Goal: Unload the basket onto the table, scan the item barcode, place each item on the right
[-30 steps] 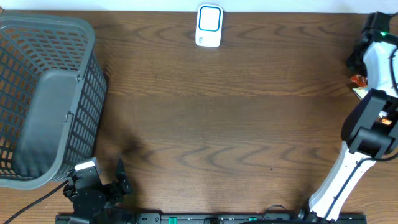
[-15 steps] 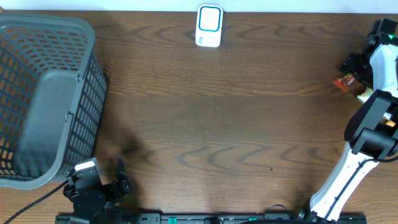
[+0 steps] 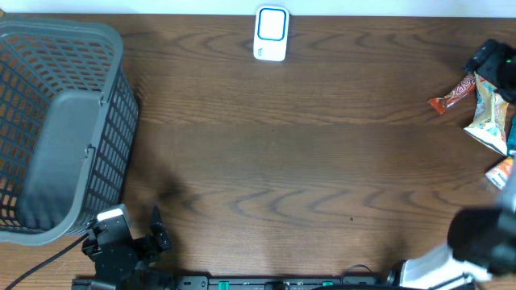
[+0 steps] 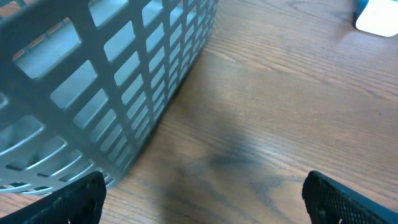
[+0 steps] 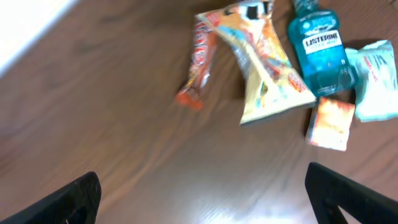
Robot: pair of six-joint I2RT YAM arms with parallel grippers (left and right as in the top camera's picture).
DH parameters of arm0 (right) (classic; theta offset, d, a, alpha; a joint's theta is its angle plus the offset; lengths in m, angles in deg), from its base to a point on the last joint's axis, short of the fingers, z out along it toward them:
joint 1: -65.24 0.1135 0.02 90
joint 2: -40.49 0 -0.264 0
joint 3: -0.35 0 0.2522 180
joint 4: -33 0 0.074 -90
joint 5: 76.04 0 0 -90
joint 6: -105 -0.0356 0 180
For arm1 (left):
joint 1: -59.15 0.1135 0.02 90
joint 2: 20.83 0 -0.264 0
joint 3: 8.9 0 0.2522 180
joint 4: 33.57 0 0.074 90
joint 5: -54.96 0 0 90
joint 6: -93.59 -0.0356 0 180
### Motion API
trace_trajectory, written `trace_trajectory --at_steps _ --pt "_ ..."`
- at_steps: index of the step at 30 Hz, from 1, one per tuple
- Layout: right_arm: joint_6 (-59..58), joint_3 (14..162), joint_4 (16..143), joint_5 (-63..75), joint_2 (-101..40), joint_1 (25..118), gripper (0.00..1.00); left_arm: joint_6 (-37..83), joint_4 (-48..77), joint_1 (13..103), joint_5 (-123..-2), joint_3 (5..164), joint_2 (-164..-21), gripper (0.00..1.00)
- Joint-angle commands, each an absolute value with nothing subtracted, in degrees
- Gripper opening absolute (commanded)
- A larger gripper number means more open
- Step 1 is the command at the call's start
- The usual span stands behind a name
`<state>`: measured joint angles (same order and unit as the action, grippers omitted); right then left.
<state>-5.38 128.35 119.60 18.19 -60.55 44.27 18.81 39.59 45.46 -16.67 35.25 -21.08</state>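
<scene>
Basket (image 3: 60,129) lines the left edge, snack packets (image 3: 490,121) the right.

Surface: brown wood-grain table (image 5: 124,143); pale strip at top-left corner.
Snack bar (image 5: 196,59): orange-red wrapper, lying flat, left of the group, touching the bag.
Snack bag (image 5: 267,65): yellow-orange, crumpled, centre.
Mouthwash bottle (image 5: 320,53): blue, "Listerine" label, lying just right of the bag.
White packet (image 5: 376,78): far right, against the bottle.
Orange sachet (image 5: 329,123): small, below the bottle.
Right gripper (image 5: 205,202): black fingertips (image 5: 68,199) at both bottom corners, wide apart, nothing betw. them.
</scene>
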Motion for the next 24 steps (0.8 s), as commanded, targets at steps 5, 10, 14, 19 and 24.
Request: trace_trajectory --at_steps 5,10,14,19,24 --pt "-6.4 128.7 131.5 6.7 -43.3 44.7 0.99 18.9 39.5 45.6 -15.9 35.4 -21.0 0.98" --pt "-6.3 128.7 144.1 6.8 -32.7 44.7 0.99 18.9 39.5 45.6 -15.9 35.4 -21.0 0.98" --pt "-5.9 128.7 144.0 7.0 -25.7 44.7 0.99 18.9 39.5 45.6 -15.9 35.4 -21.0 0.98" --pt "-1.9 128.6 144.1 7.6 -17.8 44.7 0.99 18.9 39.5 45.6 -15.9 35.4 -21.0 0.99" --pt "-0.6 127.6 144.0 6.7 -13.3 45.3 0.99 18.9 39.5 45.6 -15.9 35.4 -21.0 0.98"
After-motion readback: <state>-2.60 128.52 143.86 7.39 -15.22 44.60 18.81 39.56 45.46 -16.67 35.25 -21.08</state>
